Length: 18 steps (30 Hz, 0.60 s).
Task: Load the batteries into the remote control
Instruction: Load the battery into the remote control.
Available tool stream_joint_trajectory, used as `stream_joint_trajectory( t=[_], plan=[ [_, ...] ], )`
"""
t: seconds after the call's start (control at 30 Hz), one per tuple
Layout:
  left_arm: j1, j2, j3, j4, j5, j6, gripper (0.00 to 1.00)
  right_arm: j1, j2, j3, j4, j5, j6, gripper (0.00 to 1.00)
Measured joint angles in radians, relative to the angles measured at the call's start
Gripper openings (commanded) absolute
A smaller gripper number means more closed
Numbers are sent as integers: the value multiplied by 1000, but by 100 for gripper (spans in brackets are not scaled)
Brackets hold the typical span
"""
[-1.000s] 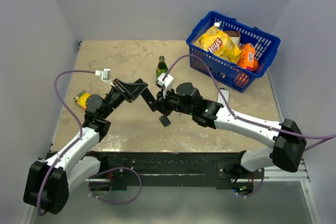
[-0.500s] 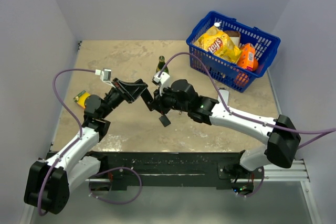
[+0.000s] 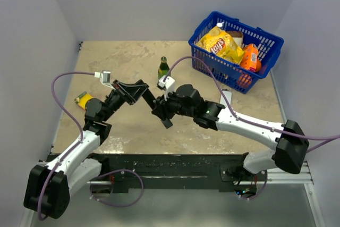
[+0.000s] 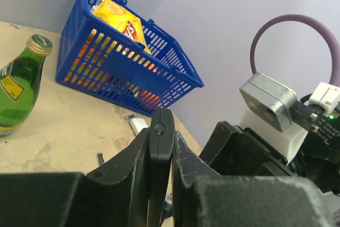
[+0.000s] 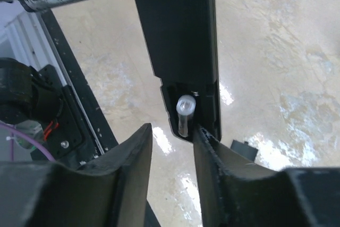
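Note:
The black remote control [image 4: 161, 147] stands edge-on, clamped in my left gripper [image 4: 161, 134], which is shut on it. From above, the remote [image 3: 151, 102] slants from the left gripper [image 3: 142, 92] down to my right gripper [image 3: 161, 111]. In the right wrist view the remote [image 5: 180, 35] shows its open compartment, with one silvery battery [image 5: 184, 114] sitting inside. My right gripper [image 5: 172, 137] is open just below it. Its right finger [image 5: 212, 152] is close beside the battery and nothing is clamped. The small black cover piece [image 5: 245, 150] lies on the table.
A green bottle [image 3: 163, 68] stands behind the grippers. A blue basket [image 3: 212, 70] of snacks sits at the back right, and a flat white device [image 3: 227, 98] lies near it. A yellow item [image 3: 82, 99] lies at the left. A short dark stick [image 4: 100, 158] lies on the table.
My right gripper nudged left along the remote's end, then came back, and its jaws have parted. The left gripper still holds the remote in nearly the same place.

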Motion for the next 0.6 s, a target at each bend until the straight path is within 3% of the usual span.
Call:
stream_joint_trajectory(
  t=[0.4,0.6],
  plan=[
    [-22,5,-26,2,-38,-75,0,7,-100,-79,17,36,7,47],
    [-22,33,-26,23,-41,-108,0,7,-104,-79,15,53,9,56]
  ],
)
